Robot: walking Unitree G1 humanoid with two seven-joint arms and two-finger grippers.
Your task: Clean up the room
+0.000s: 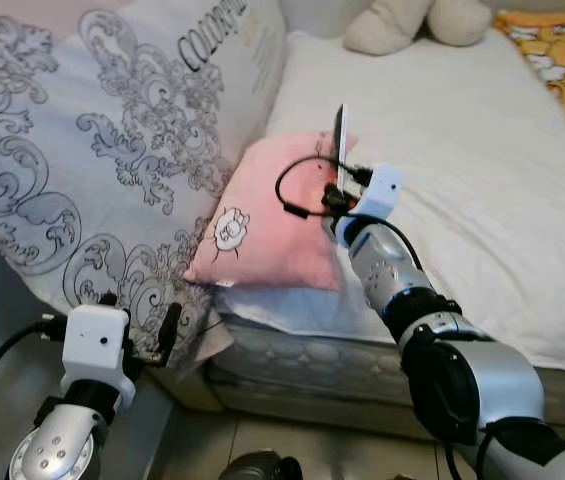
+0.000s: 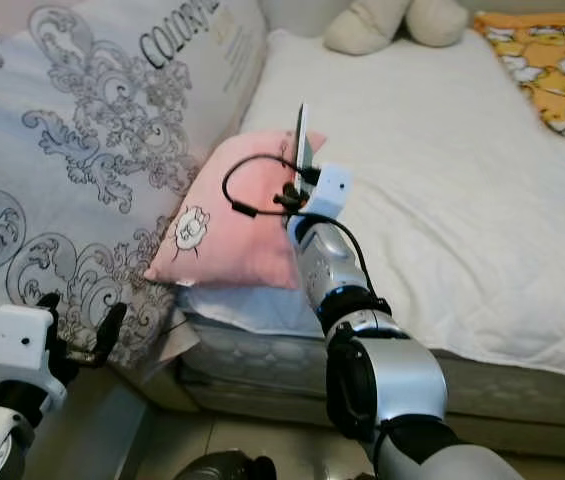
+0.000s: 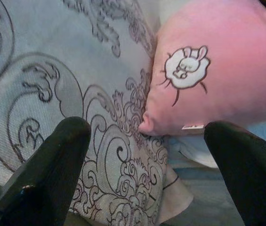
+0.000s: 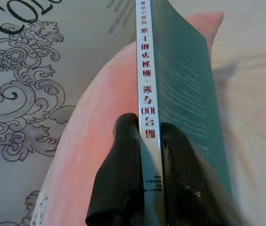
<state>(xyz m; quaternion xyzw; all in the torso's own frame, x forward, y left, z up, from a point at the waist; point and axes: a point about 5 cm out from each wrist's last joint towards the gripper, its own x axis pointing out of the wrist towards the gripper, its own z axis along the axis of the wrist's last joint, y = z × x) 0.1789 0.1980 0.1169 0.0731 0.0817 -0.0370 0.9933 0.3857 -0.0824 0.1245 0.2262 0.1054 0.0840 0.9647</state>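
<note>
Book (image 4: 180,94) (thin, teal), right tool (image 4: 149,136) pinching spine

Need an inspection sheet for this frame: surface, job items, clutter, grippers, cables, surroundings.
Surface: bed, white sheet.
Job items: thin book, held edge-up above the pink pillow.
Clutter: patterned duvet bunched at the bed's left; plush toy at the far end; orange blanket at far right.
Grippers: right gripper clamped on the book's spine; left gripper open, low by the duvet.
Cables: black loop at the right wrist.
Surroundings: tiled floor.
</note>
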